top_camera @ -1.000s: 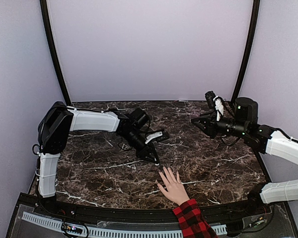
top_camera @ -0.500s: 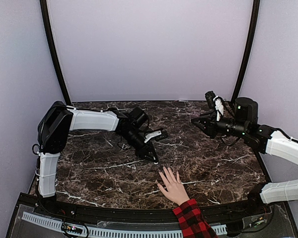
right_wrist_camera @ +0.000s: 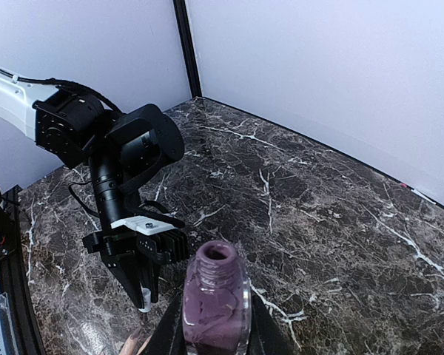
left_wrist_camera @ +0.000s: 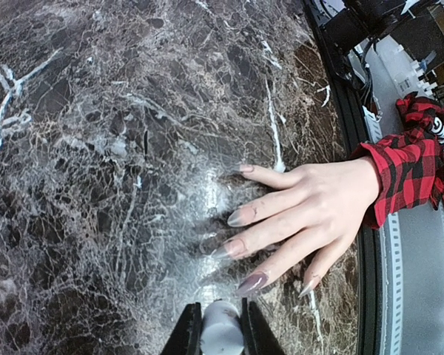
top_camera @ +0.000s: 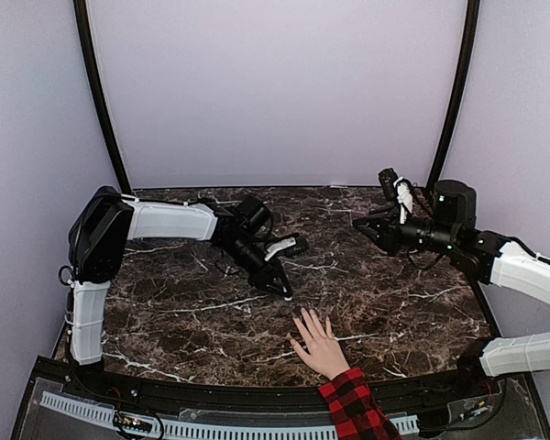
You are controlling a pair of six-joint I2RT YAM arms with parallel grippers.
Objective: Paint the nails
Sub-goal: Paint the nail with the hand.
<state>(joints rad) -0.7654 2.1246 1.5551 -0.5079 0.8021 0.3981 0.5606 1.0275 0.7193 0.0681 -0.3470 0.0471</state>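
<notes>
A light-skinned hand with a red-and-black plaid sleeve lies flat on the marble table, fingers spread. In the left wrist view its nails are long and pale; the index-finger nail looks mauve. My left gripper is shut on a small white brush cap, held just above the table a short way beyond the fingertips. It also shows in the right wrist view. My right gripper is raised at the right, shut on an open purple polish bottle, held upright.
The dark marble table has a black front rail near the sleeve. Pale walls and two black poles enclose the back and sides. The left arm's forearm spans the left half of the table.
My left gripper has barely moved, with the cap in it. The hand and the right arm have not moved.
</notes>
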